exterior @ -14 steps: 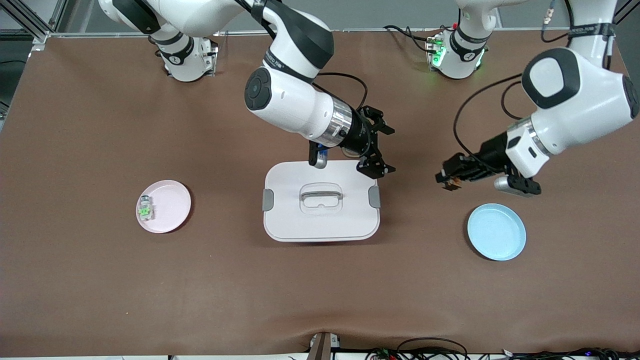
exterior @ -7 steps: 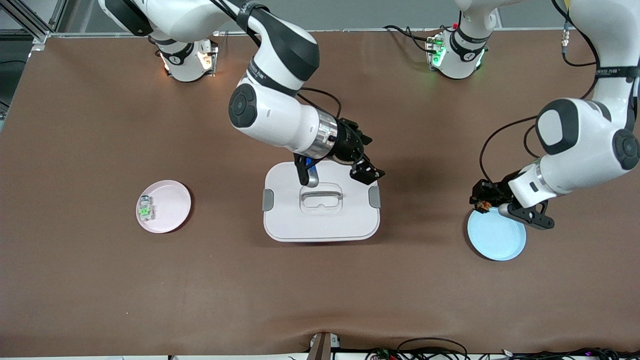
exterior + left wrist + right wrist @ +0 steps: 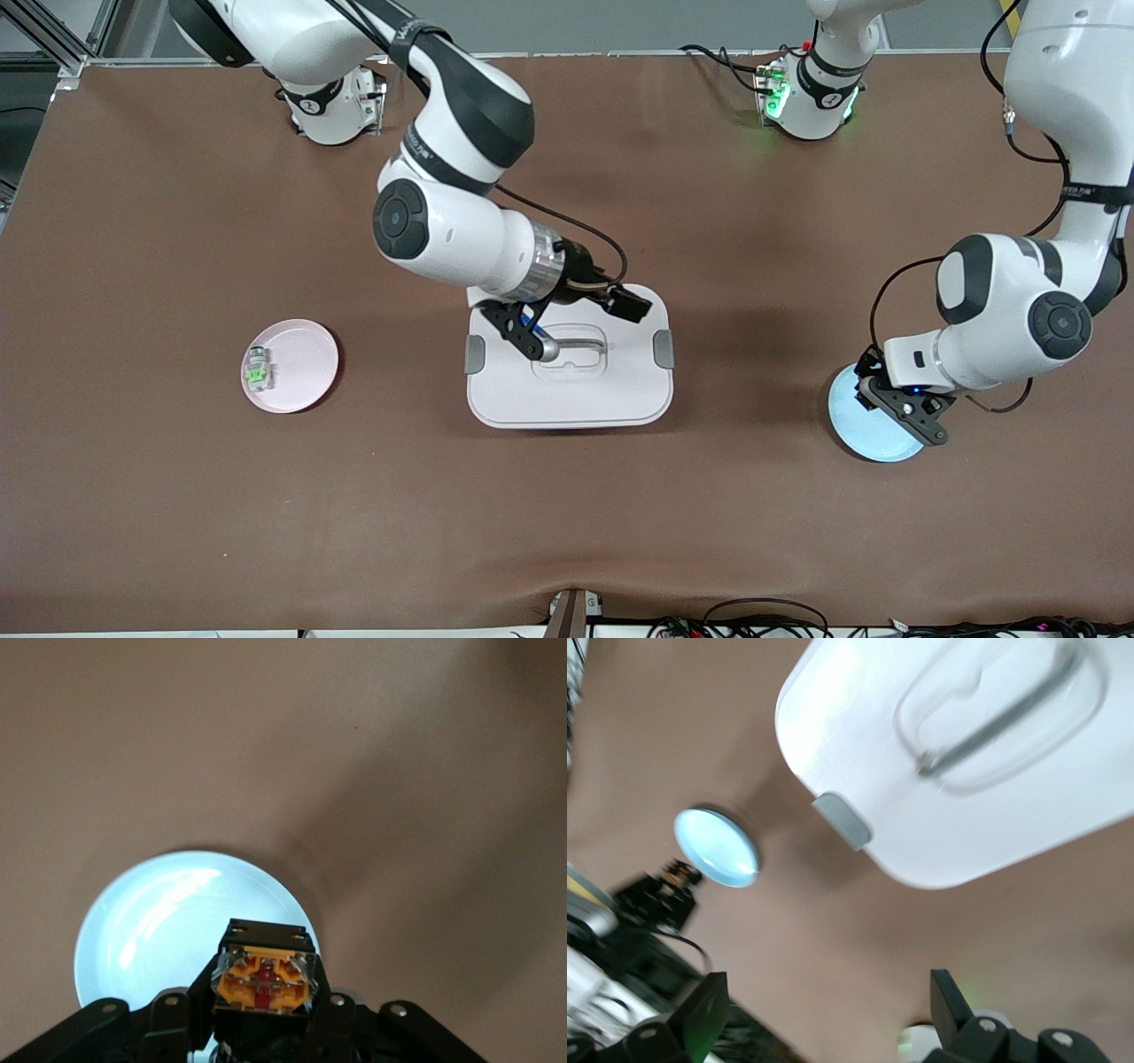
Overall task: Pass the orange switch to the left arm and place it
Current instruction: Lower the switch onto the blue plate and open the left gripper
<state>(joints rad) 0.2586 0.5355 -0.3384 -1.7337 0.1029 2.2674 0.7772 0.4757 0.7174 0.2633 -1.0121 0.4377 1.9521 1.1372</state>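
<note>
The orange switch (image 3: 263, 973), a black block with an orange centre, sits between the fingers of my left gripper (image 3: 264, 997), which is shut on it. That gripper (image 3: 873, 377) is still well above the edge of the light blue plate (image 3: 873, 425) at the left arm's end of the table; the front view hides the switch under the wrist. My right gripper (image 3: 625, 306) is open and empty above the lid of the white box (image 3: 567, 390). The right wrist view shows its jaws wide apart (image 3: 828, 1010), the box (image 3: 966, 753) and the blue plate (image 3: 716, 848).
A pink plate (image 3: 301, 354) lies toward the right arm's end of the table with a pale green-centred switch (image 3: 257, 369) on it. The box stands mid-table between the two plates, grey latches (image 3: 663, 348) on its short sides. Brown mat covers the table.
My left gripper has carried the orange switch down toward the blue plate, still well above it. The right arm has drawn back toward its own end, staying open above the box lid.
</note>
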